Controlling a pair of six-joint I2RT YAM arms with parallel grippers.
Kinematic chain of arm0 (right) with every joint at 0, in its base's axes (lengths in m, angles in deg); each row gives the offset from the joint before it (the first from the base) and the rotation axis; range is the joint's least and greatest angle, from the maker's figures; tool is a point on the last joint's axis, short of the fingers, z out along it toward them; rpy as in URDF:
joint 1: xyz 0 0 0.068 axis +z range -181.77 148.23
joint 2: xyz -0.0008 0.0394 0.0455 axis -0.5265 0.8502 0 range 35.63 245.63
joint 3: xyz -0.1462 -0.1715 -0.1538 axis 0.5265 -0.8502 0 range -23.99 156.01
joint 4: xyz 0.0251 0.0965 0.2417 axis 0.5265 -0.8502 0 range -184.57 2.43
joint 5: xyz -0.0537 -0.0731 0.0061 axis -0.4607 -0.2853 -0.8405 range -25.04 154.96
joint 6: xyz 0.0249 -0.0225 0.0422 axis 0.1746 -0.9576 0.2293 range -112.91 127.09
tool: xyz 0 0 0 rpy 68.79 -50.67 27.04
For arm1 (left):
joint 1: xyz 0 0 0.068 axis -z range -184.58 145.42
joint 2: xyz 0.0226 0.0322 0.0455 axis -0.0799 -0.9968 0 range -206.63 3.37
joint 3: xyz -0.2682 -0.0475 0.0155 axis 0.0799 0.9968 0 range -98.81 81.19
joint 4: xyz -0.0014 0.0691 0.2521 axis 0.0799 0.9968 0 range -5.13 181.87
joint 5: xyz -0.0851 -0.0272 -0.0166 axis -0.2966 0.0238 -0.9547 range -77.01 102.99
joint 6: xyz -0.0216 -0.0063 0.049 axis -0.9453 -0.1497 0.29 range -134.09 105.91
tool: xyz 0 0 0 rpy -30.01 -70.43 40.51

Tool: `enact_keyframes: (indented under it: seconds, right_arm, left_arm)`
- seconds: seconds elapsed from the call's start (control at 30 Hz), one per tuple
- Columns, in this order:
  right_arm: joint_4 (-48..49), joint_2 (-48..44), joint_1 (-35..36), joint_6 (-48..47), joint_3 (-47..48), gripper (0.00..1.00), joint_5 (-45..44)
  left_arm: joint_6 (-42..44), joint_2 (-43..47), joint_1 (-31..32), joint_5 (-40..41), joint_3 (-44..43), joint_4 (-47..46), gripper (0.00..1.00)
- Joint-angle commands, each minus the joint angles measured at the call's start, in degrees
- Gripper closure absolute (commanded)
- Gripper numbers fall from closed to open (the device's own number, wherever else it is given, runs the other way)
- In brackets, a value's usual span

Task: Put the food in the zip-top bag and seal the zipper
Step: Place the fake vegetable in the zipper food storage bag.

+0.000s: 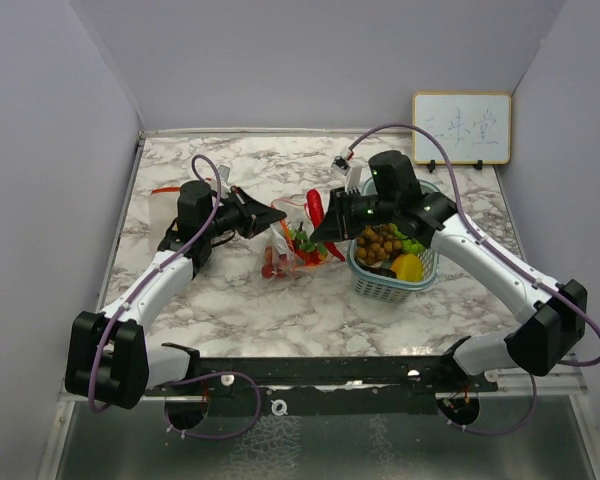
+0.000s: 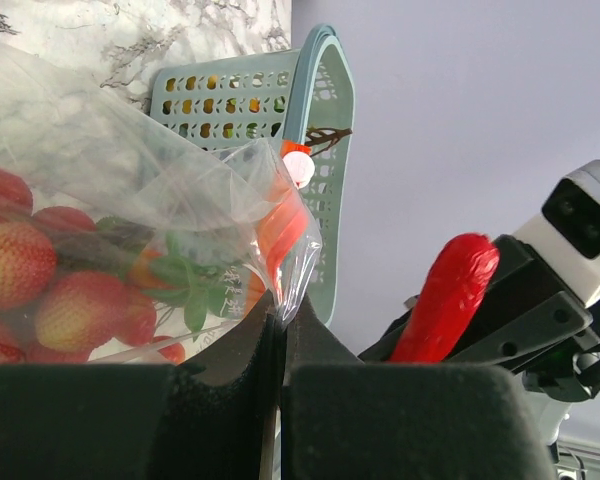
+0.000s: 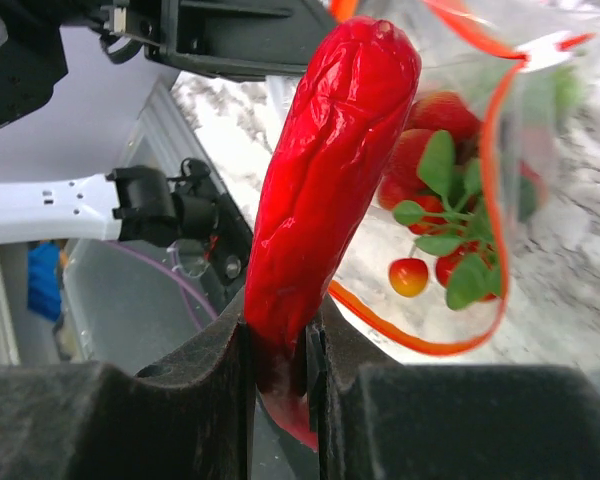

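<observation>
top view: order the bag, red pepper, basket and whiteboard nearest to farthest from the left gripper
1. zip-top bag, pinched in the left gripper
2. red pepper, just right, in the right gripper
3. teal basket, farther right
4. whiteboard, far back right

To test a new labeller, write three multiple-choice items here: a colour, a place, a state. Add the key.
1. The zipper on the zip-top bag is: A blue, B orange-red, C green.
2. The yellow pepper lies: A in the teal basket, B inside the bag, C on bare marble.
3. The right fingers are: A open and empty, B shut on a grape bunch, C shut on the long red pepper.
Key: B, the strip shows orange-red; A, the top view shows it within the basket's rim; C, the pepper is pinched between them.
</observation>
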Motion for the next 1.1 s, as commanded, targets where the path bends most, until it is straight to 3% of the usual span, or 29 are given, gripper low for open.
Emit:
enact_keyframes:
  seconds: [0.0, 0.6, 0.77, 0.9, 1.07]
  right_arm:
    - [8.32, 2.47, 1.07, 2.42, -0.76, 0.97, 8.26]
    - [-6.69, 12.98, 3.18, -0.33, 1.75, 0.97, 7.53]
    - [-13.88, 19.56, 3.16, 0.87, 11.24, 0.95, 3.63]
    - [-16.03, 24.69, 3.19, 4.72, 19.01, 0.82, 1.34]
    - [-17.52, 25.66, 3.19, 6.79, 20.21, 0.61, -4.72]
  left_arm:
    - [-0.2, 0.41, -0.27, -0.74, -1.07, -3.26, 1.0]
    - [5.35, -0.32, -0.33, -0.68, -3.45, -2.48, 1.0]
    - [7.79, 0.06, -0.33, -1.24, -3.37, -1.33, 1.0]
    - [9.41, 1.63, -0.35, -1.71, -2.33, 0.23, 1.0]
    - [8.99, 4.01, -0.34, -1.43, 0.57, 0.34, 1.0]
